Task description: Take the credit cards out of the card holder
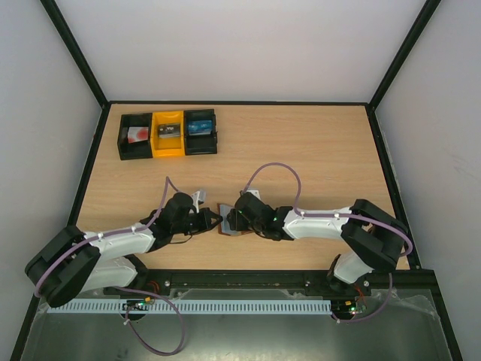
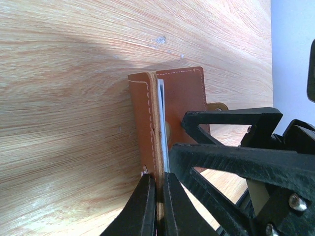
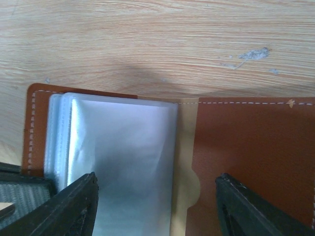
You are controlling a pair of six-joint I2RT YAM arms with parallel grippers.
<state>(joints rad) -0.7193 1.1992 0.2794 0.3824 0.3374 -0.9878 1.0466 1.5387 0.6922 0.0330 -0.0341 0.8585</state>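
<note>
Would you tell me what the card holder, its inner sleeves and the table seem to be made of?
The card holder looks like tan leather or an imitation, matte, with pale stitching along its edges. The inner sleeves seem to be thin translucent plastic, glossy and wrinkled. The table shows light wood grain, possibly laminate.

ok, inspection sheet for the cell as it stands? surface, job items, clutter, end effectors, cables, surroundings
Surface: wooden table, a few pale scuffs.
Job's things: card holder open near the front edge, pale plastic sleeves showing; no credit card identifiable in it.
Clutter: three bins at far left, black, yellow, black, a small item in each.
End effectors: left end effector shut on the holder's leather edge; right end effector open over the sleeves.
Cables: purple cables loop over both arms.
Surroundings: white walls, black frame.
</note>
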